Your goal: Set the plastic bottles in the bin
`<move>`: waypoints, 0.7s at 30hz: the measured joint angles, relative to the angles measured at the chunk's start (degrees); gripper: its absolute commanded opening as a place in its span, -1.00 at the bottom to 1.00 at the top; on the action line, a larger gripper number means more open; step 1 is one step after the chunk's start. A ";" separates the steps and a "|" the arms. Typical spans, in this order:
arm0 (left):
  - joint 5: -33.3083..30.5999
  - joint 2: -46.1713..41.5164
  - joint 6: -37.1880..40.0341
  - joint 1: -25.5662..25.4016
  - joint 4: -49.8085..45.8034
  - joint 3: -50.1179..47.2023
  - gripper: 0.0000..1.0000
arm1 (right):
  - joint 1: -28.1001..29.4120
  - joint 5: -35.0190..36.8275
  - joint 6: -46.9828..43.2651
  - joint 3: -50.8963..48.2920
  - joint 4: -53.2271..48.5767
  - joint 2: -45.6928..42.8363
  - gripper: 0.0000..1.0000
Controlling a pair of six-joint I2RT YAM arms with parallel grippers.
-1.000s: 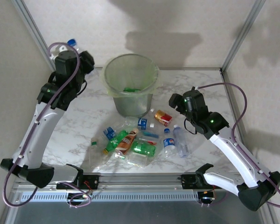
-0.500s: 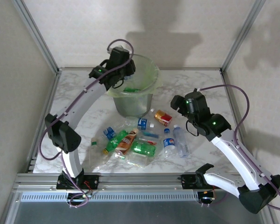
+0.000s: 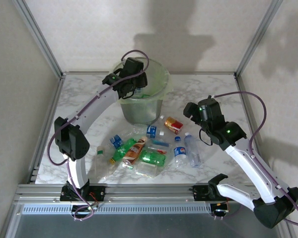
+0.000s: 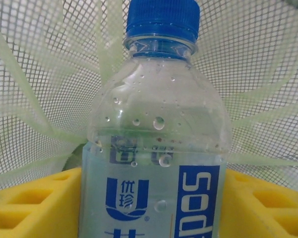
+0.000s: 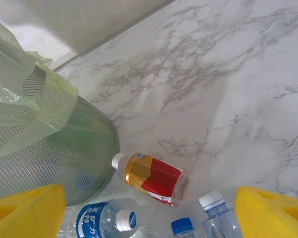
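Above the open mouth of the pale-green bin point(image 3: 162, 82), at the far middle of the marble table point(image 3: 89, 115), the left gripper point(image 3: 134, 82) hangs with its arm arched up from the near edge. Its wrist view shows the yellow pads point(image 4: 35, 201) pressed against either side of a clear soda-water bottle point(image 4: 154, 148), blue cap up and blue label facing the camera, with the bin's mesh wall and thin bag just behind it. A green bottle point(image 3: 139, 95) lies at the bottom of the bin. The right gripper point(image 3: 190, 110) hovers to the right of the bin, over the table, its yellow fingers point(image 5: 27, 210) spread wide with nothing between them. Beneath it lies a red-and-orange labelled bottle point(image 5: 153, 178) with a white cap, on its side just beside the foot of the bin, and near that a blue-labelled bottle point(image 5: 100, 221). The other plastic bottles are scattered on the table in front of the bin, among them a green bottle point(image 3: 152, 157), a brown-labelled one point(image 3: 133, 151) and a clear one point(image 3: 192, 149).
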 measured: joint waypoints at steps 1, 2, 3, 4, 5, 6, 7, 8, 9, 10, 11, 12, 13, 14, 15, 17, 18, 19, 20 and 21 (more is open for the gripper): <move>0.00 0.00 -0.04 0.00 0.00 -0.13 0.38 | -0.04 0.00 0.00 -0.11 0.02 0.00 0.77; 0.00 0.00 -0.02 0.02 0.02 -0.24 0.40 | -0.13 0.00 0.00 -0.33 -0.02 0.00 0.77; -0.02 0.00 -0.02 0.02 0.04 -0.26 0.42 | -0.13 0.00 0.02 -0.63 -0.04 0.00 0.77; -0.02 0.00 -0.02 0.02 0.15 -0.26 0.44 | -0.15 -0.02 0.00 -0.92 -0.17 0.00 0.77; -0.02 0.00 -0.02 0.02 0.33 -0.26 0.47 | -0.15 -0.02 0.02 -1.25 -0.57 0.00 0.77; -0.02 0.00 0.00 0.00 0.42 -0.26 0.50 | -0.15 -0.02 0.04 -1.64 -0.94 -0.04 0.78; -0.02 0.00 -0.02 0.00 0.42 -0.26 0.52 | -0.15 -0.02 0.04 -1.95 -1.36 -0.09 0.79; -0.02 0.00 0.00 0.00 0.42 -0.26 0.54 | -0.15 -0.02 0.07 -2.23 -1.88 -0.13 0.81; -0.02 -0.02 -0.02 0.02 0.39 -0.26 0.56 | -0.20 -0.02 0.11 -2.56 -2.38 -0.20 0.82; 0.00 -0.04 -0.02 0.00 0.42 -0.26 0.56 | -0.22 -0.04 0.24 -2.86 -2.82 -0.33 0.84; -0.02 -0.09 -0.02 0.02 0.39 -0.26 0.57 | -0.26 -0.02 0.39 -3.19 -3.26 -0.44 0.85; 0.00 -0.20 -0.02 0.00 0.39 -0.26 0.57 | -0.35 -0.07 0.52 -3.56 -3.65 -0.55 0.88; 0.00 -0.35 -0.02 0.00 0.39 -0.26 0.58 | -0.37 -0.07 0.70 -3.82 -4.07 -0.61 0.90; 0.00 -0.63 -0.02 0.00 0.37 -0.26 0.58 | -0.44 -0.15 0.90 -4.20 -4.50 -0.61 0.93; 0.00 -1.07 -0.04 -0.02 0.37 -0.26 0.58 | -0.52 -0.20 0.96 -4.63 -4.98 -0.59 0.94; 0.00 -2.36 -0.07 -0.13 0.42 -0.26 0.58 | -0.76 -0.59 1.11 -5.49 -6.01 -0.39 0.95; 0.00 -3.43 -0.07 -0.26 0.52 -0.26 0.59 | -0.83 -0.76 1.14 -5.99 -6.73 0.02 0.95; 0.04 -4.57 -0.20 -0.39 0.87 -0.35 0.60 | -0.96 -1.16 1.14 -6.47 -7.08 0.42 0.95; 0.26 -6.34 -0.33 -0.52 2.14 -0.92 0.61 | -1.01 -1.60 1.18 -7.17 -7.41 0.98 0.96; 0.48 -8.72 -0.57 -0.66 3.58 -2.03 0.61 | -1.01 -1.92 1.29 -8.07 -7.61 1.53 0.96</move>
